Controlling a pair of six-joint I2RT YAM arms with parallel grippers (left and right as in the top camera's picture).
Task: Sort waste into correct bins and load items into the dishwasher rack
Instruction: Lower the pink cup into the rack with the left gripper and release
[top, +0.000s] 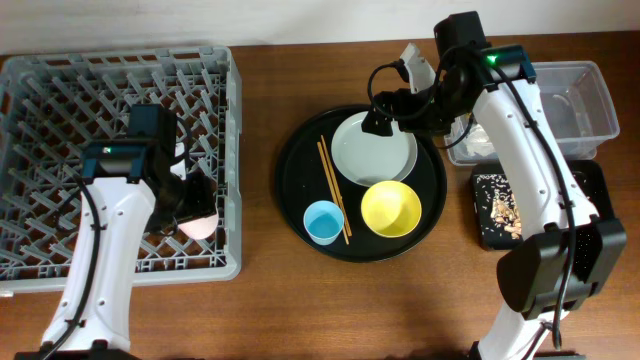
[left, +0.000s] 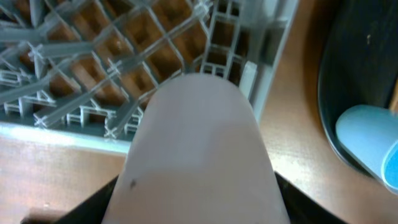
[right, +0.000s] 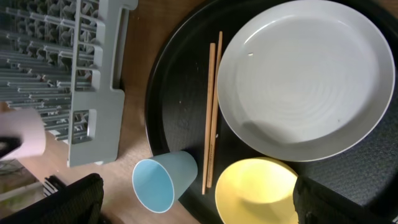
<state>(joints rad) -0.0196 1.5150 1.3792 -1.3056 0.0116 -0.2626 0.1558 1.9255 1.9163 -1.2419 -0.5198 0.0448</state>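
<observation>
Pink cup (left: 199, 143): left wrist view, fills frame over rack (left: 93, 93) rim.
Left gripper (top: 190, 212): overhead, clenched on pink cup; rack at worktop's left edge.
Right gripper (right: 196, 186): right wrist view, fingers released, wide apart, above mid-worktop tray (right: 180, 106) with plate (right: 305, 74), chopsticks (right: 211, 112), blue cup (right: 165, 180), yellow bowl (right: 255, 190).

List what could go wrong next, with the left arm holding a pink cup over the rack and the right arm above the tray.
1. The pink cup, gripped in the left fingers, hangs near the rack's corner above its prongs. Released badly, it may land crooked or tip.
2. The right fingers are open above the plate, and the chopsticks lie right beside its rim. Reaching for the plate could knock them across the tray.
</observation>
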